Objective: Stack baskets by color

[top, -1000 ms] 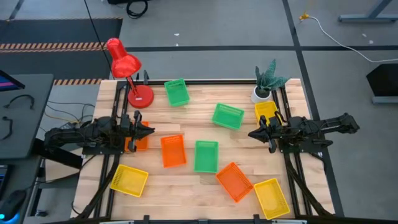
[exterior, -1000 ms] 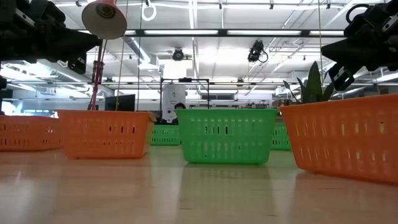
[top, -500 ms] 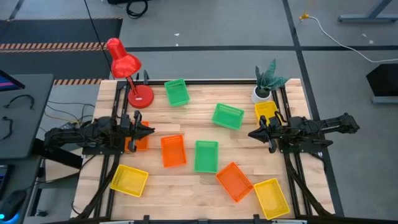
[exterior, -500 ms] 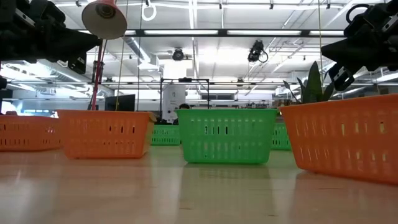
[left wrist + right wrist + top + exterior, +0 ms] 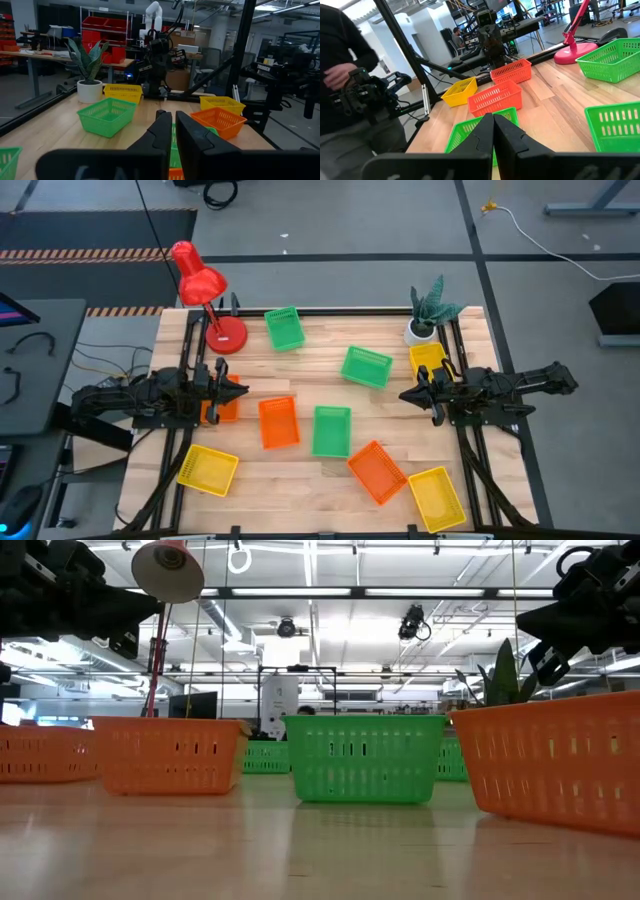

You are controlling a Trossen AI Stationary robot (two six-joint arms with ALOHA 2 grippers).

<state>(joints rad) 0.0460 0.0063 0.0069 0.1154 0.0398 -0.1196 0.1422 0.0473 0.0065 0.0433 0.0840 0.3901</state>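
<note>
— So, what are the fingers doing?
— Left fingers (image 5: 172, 131) nearly closed, right fingers (image 5: 493, 131) pressed together, both empty. Baskets (image 5: 331, 430) lie scattered on the desk (image 5: 300, 475), ahead of and between them.

A red lamp (image 5: 205, 295) stands at the upper left of the table (image 5: 300, 470) in the high view, its round base on the wood and its shade leaning out past the far edge. A white pot (image 5: 420, 332) with a spiky green plant (image 5: 436, 302) sits at the table's upper right corner. A white cable (image 5: 545, 242) runs across the grey floor at the upper right of that view. At the left edge of the frame is a dark desk (image 5: 40, 360). In the right wrist view a person (image 5: 350, 75) in dark clothes shows at the left of the frame.
</note>
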